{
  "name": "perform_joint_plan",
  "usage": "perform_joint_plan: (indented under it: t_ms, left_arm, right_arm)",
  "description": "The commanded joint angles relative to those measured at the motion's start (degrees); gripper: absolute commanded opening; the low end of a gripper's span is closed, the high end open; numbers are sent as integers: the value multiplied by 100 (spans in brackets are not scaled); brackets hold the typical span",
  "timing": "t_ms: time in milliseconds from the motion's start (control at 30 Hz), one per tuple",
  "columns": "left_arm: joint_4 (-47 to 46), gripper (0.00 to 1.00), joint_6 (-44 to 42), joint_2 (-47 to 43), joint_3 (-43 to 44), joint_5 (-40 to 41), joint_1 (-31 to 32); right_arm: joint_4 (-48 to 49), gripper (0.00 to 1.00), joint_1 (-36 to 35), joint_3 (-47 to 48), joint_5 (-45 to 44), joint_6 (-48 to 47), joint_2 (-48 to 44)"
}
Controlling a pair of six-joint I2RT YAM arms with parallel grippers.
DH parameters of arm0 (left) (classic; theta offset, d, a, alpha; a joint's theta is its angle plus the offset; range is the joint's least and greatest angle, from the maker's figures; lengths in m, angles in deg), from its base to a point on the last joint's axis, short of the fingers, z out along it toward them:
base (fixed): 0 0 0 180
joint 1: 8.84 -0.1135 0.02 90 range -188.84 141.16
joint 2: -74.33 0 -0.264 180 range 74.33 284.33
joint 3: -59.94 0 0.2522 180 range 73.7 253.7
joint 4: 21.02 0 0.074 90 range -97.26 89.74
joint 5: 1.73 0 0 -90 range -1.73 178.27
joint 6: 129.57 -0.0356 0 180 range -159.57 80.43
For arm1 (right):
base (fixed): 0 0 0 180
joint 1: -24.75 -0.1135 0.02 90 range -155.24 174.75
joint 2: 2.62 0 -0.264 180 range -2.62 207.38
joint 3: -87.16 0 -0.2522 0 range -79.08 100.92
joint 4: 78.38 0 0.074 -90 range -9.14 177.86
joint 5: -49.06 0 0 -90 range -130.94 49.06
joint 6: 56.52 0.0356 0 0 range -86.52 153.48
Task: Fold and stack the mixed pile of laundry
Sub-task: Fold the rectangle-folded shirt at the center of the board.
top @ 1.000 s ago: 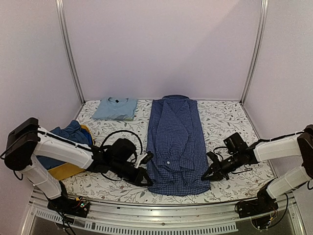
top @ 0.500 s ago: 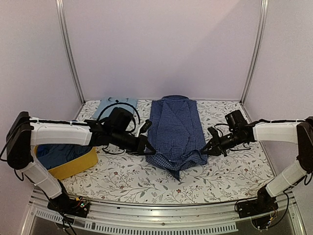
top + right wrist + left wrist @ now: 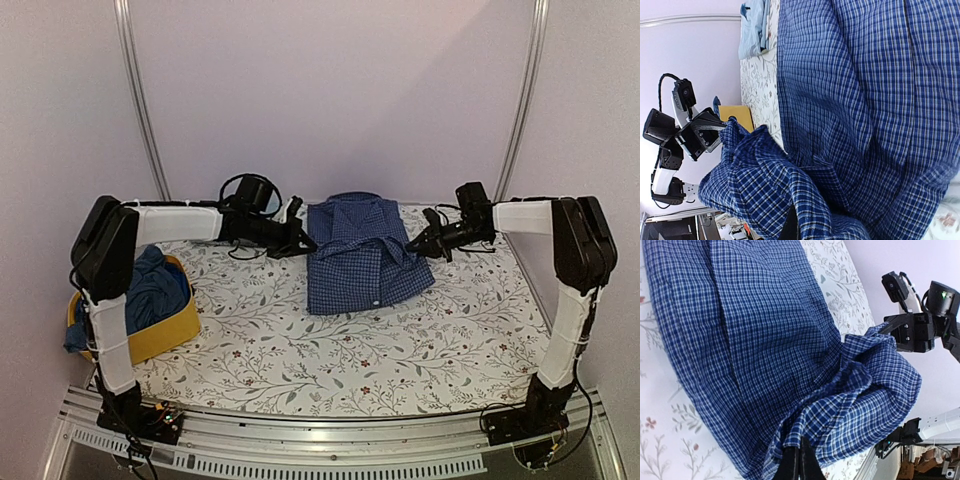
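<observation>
The navy-and-white checked shirt [image 3: 362, 258] lies at the back middle of the table, doubled over on itself, with its lower half held up and being folded towards the collar half. My left gripper [image 3: 301, 241] is shut on the hem's left corner and my right gripper [image 3: 419, 243] on the right corner, both held just above the shirt's far part. In the left wrist view the closed fingers [image 3: 799, 456] pinch checked cloth [image 3: 765, 330]. The right wrist view shows the same, a fold of shirt [image 3: 850, 100] draped over the shut gripper [image 3: 792, 223]. A light blue T-shirt [image 3: 754, 25] lies to the left of the checked shirt.
A yellow fabric basket [image 3: 170, 335] stands at the left edge with dark blue clothes [image 3: 152, 288] in it. The floral table cover [image 3: 330, 360] spreads in front of the shirt. Metal frame posts [image 3: 140, 110] and purple walls close in the back and both sides.
Both grippers have carried the shirt's near hem from the front of the table up and over towards the back, doubling the shirt. Both arms are now stretched far forward.
</observation>
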Motion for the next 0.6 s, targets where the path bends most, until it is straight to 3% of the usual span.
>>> perform_joint_plan:
  t_ms: [0,267,567]
  left_arm:
    - [64,0,-41,718,887,-213,-292]
    - [294,0,21,2110,2524,-222,-536]
    - [359,0,105,2976,3213,-193,-672]
  right_arm:
    - [-132,0,223,1061,353,-197,871]
    - [-252,0,480,2420,592,-115,2147]
    - [-81,0,562,3218,871,92,3204]
